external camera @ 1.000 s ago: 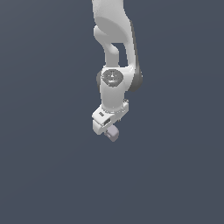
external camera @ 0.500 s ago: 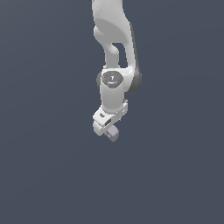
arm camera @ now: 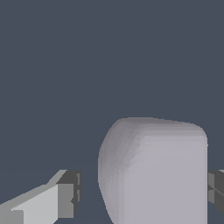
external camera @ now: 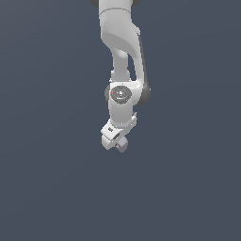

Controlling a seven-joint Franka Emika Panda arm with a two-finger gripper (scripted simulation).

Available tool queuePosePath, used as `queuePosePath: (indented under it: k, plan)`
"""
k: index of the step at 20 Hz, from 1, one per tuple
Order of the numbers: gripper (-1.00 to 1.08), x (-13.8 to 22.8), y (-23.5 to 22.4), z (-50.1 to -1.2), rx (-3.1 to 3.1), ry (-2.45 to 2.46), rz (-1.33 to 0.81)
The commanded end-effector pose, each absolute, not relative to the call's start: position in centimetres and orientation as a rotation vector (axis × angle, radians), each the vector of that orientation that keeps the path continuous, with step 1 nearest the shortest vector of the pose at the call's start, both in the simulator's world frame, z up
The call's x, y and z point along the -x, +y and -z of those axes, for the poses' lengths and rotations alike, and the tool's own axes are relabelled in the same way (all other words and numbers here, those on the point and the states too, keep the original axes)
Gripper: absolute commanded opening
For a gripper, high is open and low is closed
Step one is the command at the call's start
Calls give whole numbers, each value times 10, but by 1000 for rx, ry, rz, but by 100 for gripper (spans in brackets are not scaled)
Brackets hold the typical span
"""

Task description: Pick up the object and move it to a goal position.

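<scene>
The object [arm camera: 153,175] is a grey-lavender chunky block with rounded edges, and it fills much of the wrist view. It sits between my two fingers. One finger pad [arm camera: 70,194] stands apart from it with a narrow gap of background showing. The other finger pad [arm camera: 215,188] is right against its opposite side. In the exterior view the white gripper [external camera: 116,142] points down at the end of the arm, with the block [external camera: 123,145] showing at its fingertips. The jaws are open around the block.
A plain dark grey-blue background fills both views. The white arm [external camera: 123,56] comes down from the top of the exterior view. No other objects, edges or goal marker show.
</scene>
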State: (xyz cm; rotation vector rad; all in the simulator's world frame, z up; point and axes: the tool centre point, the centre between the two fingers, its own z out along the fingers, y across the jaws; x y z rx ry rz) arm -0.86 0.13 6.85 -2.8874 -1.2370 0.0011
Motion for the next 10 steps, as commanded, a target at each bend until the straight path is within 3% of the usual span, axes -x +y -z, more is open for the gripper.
queuePosePath:
  k: [1, 5, 6, 10]
  plan:
    - [100, 9, 1, -59, 2887, -1238, 0]
    - [100, 8, 1, -55, 2887, -1238, 0]
    - [-100, 8, 1, -55, 2887, -1238, 0]
    - [-100, 8, 1, -55, 2887, -1238, 0]
